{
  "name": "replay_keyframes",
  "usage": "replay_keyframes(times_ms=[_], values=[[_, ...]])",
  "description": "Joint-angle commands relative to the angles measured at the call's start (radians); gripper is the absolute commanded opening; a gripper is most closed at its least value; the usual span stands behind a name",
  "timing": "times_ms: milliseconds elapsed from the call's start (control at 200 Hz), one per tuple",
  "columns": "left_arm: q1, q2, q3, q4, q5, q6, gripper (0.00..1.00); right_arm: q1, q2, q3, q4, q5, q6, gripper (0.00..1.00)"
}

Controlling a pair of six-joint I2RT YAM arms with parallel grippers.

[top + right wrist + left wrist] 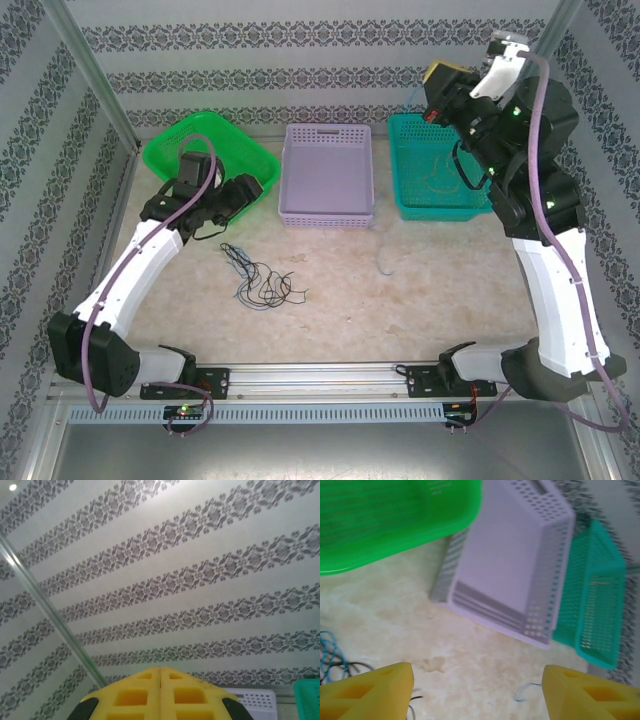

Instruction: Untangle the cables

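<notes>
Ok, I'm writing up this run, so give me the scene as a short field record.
tangled cables: dark bundle on table, near left arm
pale cable: held by right gripper, lower end on table, right of bundle
back row: green basket, lavender basket, teal basket
left gripper: open, empty, above table
right gripper: shut, raised, facing the wall

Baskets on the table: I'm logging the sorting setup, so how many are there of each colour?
Green basket: 1
Lilac basket: 1
Teal basket: 1
Total: 3
</notes>
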Motion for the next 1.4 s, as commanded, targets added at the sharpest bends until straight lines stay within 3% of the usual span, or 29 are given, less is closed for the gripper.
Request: replay_keyframes(times_ms=[0,230,475,644,1079,1149,1239,1334,1364,1394], values=[[-0.01,-0.038,0.025,0.123,0.114,0.083,0.65,0.022,0.034,-0.019,0.012,-0.098,0.015,0.0],[-0.051,-0.087,-0.031,0.321,0.225,0.164,0.64,0.072,0.088,-0.063,0.001,-0.189,0.074,0.0],[-0.211,-0.073,-0.049,0.504,0.178,0.34,0.73,0.11,0.124,-0.107,0.001,-0.254,0.126,0.0],[-0.284,0.017,0.036,0.548,0.161,0.414,0.75,0.122,0.136,-0.118,-0.005,-0.284,0.144,0.0],[-0.337,0.151,0.21,0.593,0.129,0.512,0.72,0.125,0.163,-0.106,-0.038,-0.329,0.157,0.0],[-0.338,0.165,0.23,0.569,0.121,0.531,0.66,0.124,0.173,-0.095,-0.041,-0.341,0.159,0.0],[-0.338,0.179,0.252,0.556,0.117,0.546,0.41,0.124,0.184,-0.086,-0.045,-0.354,0.161,0.0],[-0.338,0.198,0.286,0.536,0.108,0.542,0.07,0.12,0.188,-0.084,-0.043,-0.354,0.166,0.0],[-0.338,0.203,0.299,0.523,0.102,0.536,0.0,0.115,0.188,-0.085,-0.042,-0.353,0.17,0.0],[-0.337,0.208,0.311,0.51,0.095,0.528,0.0,0.11,0.19,-0.084,-0.04,-0.354,0.172,0.0]])
